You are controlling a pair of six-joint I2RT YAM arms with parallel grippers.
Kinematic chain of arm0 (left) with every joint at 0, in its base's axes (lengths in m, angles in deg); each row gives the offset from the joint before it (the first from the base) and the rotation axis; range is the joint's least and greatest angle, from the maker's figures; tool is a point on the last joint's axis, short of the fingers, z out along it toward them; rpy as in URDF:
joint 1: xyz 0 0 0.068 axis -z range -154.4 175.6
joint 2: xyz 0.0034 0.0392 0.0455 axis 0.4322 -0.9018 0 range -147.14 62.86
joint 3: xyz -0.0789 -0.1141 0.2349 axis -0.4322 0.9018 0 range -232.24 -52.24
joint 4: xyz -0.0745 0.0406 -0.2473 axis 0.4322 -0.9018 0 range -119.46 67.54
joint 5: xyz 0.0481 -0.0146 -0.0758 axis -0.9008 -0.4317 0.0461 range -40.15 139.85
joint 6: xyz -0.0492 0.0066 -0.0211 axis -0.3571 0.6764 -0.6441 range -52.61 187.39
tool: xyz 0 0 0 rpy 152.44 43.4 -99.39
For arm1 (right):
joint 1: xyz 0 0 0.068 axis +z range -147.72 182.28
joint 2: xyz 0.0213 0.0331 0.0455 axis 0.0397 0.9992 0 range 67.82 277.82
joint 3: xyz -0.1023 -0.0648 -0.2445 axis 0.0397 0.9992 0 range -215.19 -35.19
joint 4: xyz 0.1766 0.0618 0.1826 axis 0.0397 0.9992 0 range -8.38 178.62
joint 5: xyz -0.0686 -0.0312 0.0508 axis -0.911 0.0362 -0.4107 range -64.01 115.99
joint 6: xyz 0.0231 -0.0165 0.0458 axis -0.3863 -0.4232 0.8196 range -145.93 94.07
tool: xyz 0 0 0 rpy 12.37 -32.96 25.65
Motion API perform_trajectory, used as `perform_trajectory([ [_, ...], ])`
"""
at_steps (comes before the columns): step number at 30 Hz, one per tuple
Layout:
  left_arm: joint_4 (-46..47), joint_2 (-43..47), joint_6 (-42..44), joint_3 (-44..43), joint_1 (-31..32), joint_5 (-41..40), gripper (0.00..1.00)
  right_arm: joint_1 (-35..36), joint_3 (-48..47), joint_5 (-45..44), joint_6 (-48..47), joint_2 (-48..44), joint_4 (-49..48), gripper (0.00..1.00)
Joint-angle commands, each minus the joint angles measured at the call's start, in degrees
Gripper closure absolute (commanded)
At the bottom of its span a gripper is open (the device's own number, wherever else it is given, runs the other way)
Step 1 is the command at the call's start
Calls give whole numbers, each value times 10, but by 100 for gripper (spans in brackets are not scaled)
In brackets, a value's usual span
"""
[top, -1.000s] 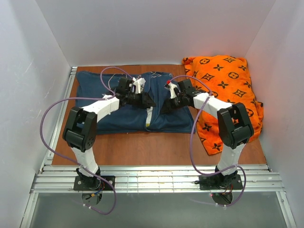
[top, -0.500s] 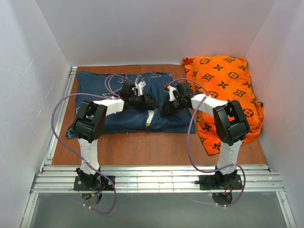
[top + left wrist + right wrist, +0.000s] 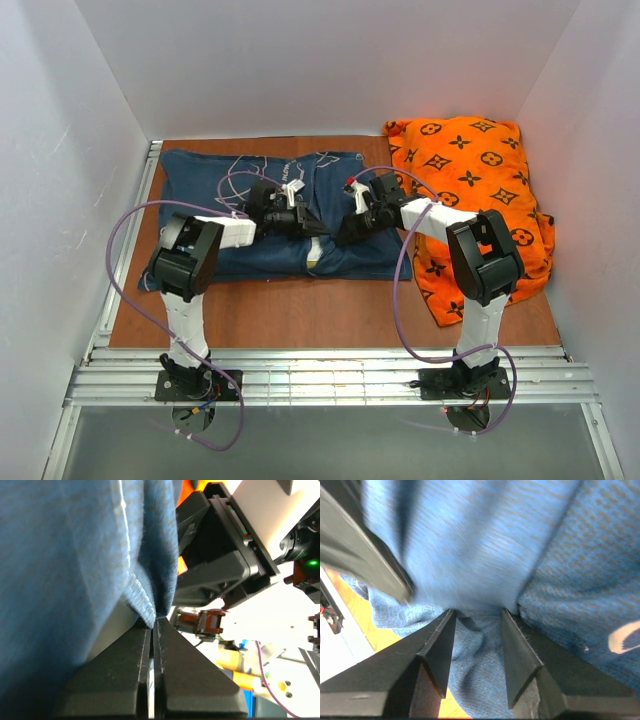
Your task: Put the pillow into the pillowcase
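A strip of bare brown wooden tabletop [image 3: 320, 310] lies free in front of the dark navy fabric pillowcase [image 3: 200, 185]. Just right of the pillowcase, a rumpled orange monogram-patterned cushion [image 3: 480, 170] blocks the way. White enclosure walls [image 3: 70, 150] stand close to its left and behind it. Over its near middle, the left gripper [image 3: 316, 227] and right gripper [image 3: 346, 233] crowd together.

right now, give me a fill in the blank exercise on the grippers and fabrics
The left gripper has jaws ___ on the hem of the navy blue fish-print fabric pillowcase.
The right gripper holds its jaws ___ over that fabric.
Seen from above, the orange monogram-patterned cushion lies to the ___ of the pillowcase.
Missing: shut; open; right.
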Motion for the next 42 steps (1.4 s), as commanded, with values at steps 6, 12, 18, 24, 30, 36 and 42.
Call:
perform_trajectory([
  [6,-478,190,344,-104,-39,-198,100,-3,-2,-81,-25,6,40,58],
  [12,-611,92,438,-191,-28,-389,100,-2,-10,-76,-40,3,58,54],
  [18,-565,117,475,-188,-25,-341,75,-2,-32,29,-38,-33,59,53],
  [24,-525,207,491,-146,-22,-379,57,8,-86,69,-4,-40,46,53],
  [30,-528,152,488,-178,-19,-417,56,28,-128,96,33,-6,23,54],
  [36,-512,85,493,-220,10,-426,55,41,-128,95,52,44,-15,53],
  [42,-503,60,480,-237,26,-413,92,41,-106,45,28,82,-8,54],
])
